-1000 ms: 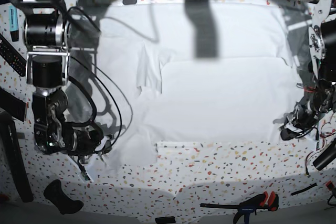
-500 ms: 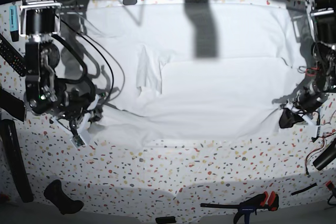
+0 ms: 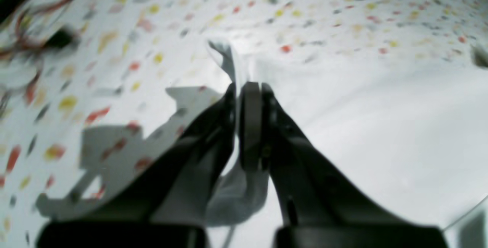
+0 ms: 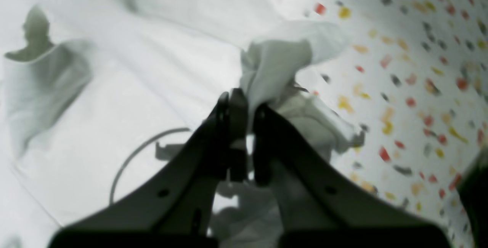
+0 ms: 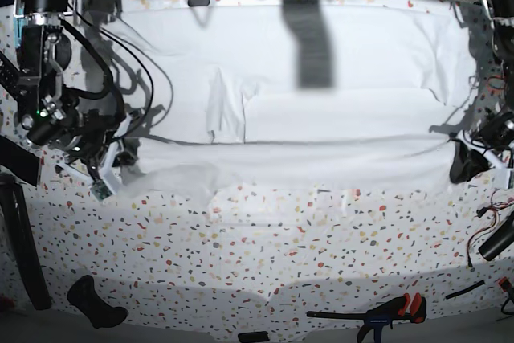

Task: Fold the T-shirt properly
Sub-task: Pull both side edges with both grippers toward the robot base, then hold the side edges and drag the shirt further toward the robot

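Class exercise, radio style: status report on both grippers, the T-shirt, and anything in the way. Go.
Left gripper shut on T-shirt edge. Right gripper shut on bunched cloth. Near hem raised between them over speckled table. No obstruction seen on the cloth.

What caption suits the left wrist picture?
Shut left claw pinching a bunched edge of the white T-shirt above the speckled table.

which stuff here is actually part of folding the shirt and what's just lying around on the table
Part of the job:
- T-shirt, white, spread out
- left gripper, shut on a shirt edge
- right gripper, shut on bunched shirt fabric

Just lying about:
- clamp with red handles at the front edge
- black object front left
- speckled table
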Controlling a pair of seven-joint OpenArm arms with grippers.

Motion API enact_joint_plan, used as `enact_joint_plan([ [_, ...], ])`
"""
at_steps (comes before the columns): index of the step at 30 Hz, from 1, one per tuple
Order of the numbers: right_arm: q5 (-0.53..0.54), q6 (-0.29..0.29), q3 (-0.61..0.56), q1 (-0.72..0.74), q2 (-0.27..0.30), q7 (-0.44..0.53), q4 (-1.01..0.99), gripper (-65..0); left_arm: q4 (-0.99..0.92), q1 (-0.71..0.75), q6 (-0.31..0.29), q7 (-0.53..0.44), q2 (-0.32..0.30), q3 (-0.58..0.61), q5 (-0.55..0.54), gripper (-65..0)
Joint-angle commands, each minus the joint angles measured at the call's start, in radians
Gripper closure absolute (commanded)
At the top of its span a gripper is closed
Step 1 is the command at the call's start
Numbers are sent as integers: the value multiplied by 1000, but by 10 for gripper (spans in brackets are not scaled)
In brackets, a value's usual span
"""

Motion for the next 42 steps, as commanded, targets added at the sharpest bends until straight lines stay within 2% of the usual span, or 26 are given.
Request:
enact_joint_plan([
  [1, 2, 11, 20, 14, 16, 16, 19, 0, 20, -9, -7, -28, -20, -19, -19, 0],
  [10, 1, 11, 33, -67, 16, 13, 19, 0, 23, 45, -7, -15, -20, -40, -63, 0],
  [19, -3, 11, 33, -167, 16, 17, 19, 0, 26, 45, -7, 60, -20, -40, -64, 0],
  [25, -2, 11, 33, -185, 16, 16, 23, 0, 103, 68, -7, 163, -20, -40, -132, 0],
  [32, -2, 11, 33, -185, 16, 15, 73, 0, 312, 168, -7, 164, -20, -40, -130, 0],
  [35, -2, 11, 33, -187, 16, 4, 121, 0, 328, 193, -7, 166, -19, -40, -128, 0],
  [42, -19, 11, 34, -217, 16, -26, 144, 0, 328, 222, 11, 179, -19, -40, -22, 0],
])
